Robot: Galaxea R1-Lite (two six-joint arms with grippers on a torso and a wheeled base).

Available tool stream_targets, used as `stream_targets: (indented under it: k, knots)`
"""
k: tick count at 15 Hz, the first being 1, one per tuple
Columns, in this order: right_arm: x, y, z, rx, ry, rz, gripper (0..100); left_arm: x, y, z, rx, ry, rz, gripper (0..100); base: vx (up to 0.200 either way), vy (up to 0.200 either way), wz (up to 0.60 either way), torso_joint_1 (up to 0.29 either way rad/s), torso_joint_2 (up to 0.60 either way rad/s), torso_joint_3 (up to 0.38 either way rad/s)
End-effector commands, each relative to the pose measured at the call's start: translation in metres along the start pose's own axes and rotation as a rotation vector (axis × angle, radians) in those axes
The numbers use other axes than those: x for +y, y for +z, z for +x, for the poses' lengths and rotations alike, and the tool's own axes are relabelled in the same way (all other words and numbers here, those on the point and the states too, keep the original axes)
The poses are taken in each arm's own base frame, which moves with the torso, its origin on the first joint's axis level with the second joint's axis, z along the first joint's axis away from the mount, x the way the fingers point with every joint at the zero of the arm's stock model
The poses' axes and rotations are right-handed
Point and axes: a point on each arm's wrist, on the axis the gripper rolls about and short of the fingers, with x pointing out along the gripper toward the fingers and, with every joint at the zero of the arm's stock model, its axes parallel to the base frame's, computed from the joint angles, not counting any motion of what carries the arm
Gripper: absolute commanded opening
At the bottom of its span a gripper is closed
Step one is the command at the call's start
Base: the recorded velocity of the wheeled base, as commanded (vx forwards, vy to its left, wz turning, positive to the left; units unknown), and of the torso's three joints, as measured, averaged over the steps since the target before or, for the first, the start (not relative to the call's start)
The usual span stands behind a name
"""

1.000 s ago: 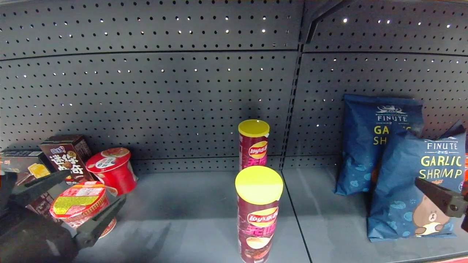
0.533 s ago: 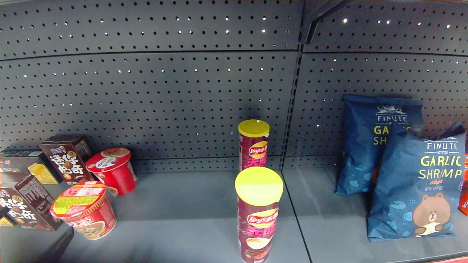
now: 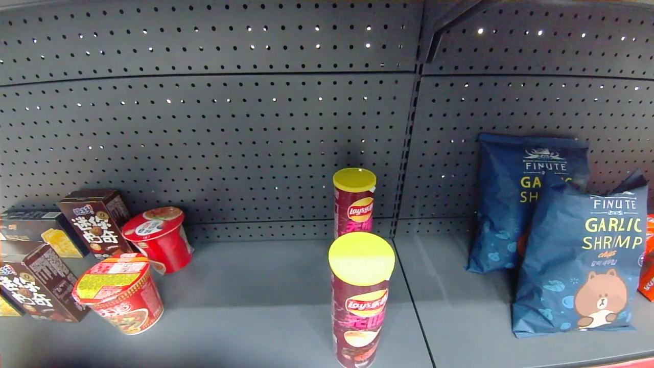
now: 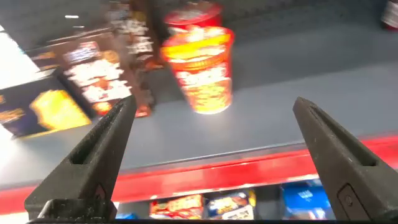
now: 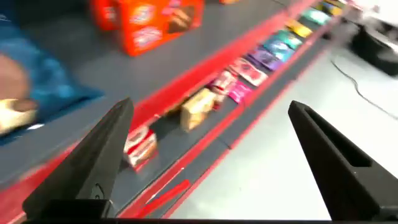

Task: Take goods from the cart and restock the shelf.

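- Head view: the shelf (image 3: 265, 296) carries goods in three groups.
- On the left, dark boxes (image 3: 38, 281) stand just beside two red cups: the near cup (image 3: 120, 294) tilts, and the far cup (image 3: 158, 237) leans behind it.
- In the middle, two cans stand upright in a file, the near can (image 3: 361, 301) in front of the far can (image 3: 354, 202), which is close to the back wall.
- On the right, the near bag (image 3: 582, 266) overlaps the far bag (image 3: 516, 199), and an orange box (image 3: 648, 266) sits at the edge.
- Bare shelf lies between cups and cans, and between cans and bags.
- Left wrist view: the left pincer (image 4: 212, 106) is spread wide with nothing between its fingers. It hangs out in front of the shelf's red lip (image 4: 205, 177), facing the cups and boxes.
- Right wrist view: the right pincer (image 5: 208, 106) is also spread and empty. It hangs off the lip on the right, near a blue bag (image 5: 37, 81) and orange boxes (image 5: 155, 22), with lower-shelf packets (image 5: 242, 74) and floor (image 5: 311, 162) beyond.
- Step in hand, as I judge it: between placements, with both arms clear of the shelf and free to fetch.
- Next move likely calls for turning to the cart, closing one pincer squarely on an item, then setting it upright in a bare gap without knocking the cans or the tilted cup.
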Motion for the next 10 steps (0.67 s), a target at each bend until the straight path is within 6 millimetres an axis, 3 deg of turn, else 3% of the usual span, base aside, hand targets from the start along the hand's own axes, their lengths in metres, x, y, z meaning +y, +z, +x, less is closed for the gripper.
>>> stream_targets:
  k: [1, 4, 6, 8, 9, 10]
  knots:
    - [-0.020, -0.037, -0.021, -0.068, -0.167, 0.143, 100, 0.001, -0.007, -0.008, -0.056, 0.036, -0.018, 100, 0.000, 0.000, 0.00, 0.000, 0.00, 0.000]
    - [-0.022, -0.046, -0.025, -0.093, -0.360, 0.202, 100, -0.001, -0.018, -0.003, -0.034, 0.076, -0.017, 100, 0.000, 0.000, 0.00, 0.000, 0.00, 0.000]
    - [-0.012, -0.073, -0.012, -0.058, -0.111, 0.188, 100, -0.003, -0.025, -0.001, -0.023, 0.064, -0.017, 100, 0.000, 0.000, 0.00, 0.000, 0.00, 0.000]
    - [-0.003, -0.073, -0.008, -0.076, 0.101, 0.213, 100, -0.004, -0.025, -0.001, -0.028, 0.020, -0.017, 100, 0.000, 0.000, 0.00, 0.000, 0.00, 0.000]
    - [0.008, -0.072, -0.005, -0.128, 0.379, 0.194, 100, -0.006, -0.026, -0.001, -0.033, -0.046, -0.018, 100, 0.000, 0.000, 0.00, 0.000, 0.00, 0.000]
    - [0.013, -0.073, -0.003, -0.176, 0.507, 0.157, 100, -0.007, -0.026, -0.001, -0.038, -0.081, -0.017, 100, 0.000, 0.000, 0.00, 0.000, 0.00, 0.000]
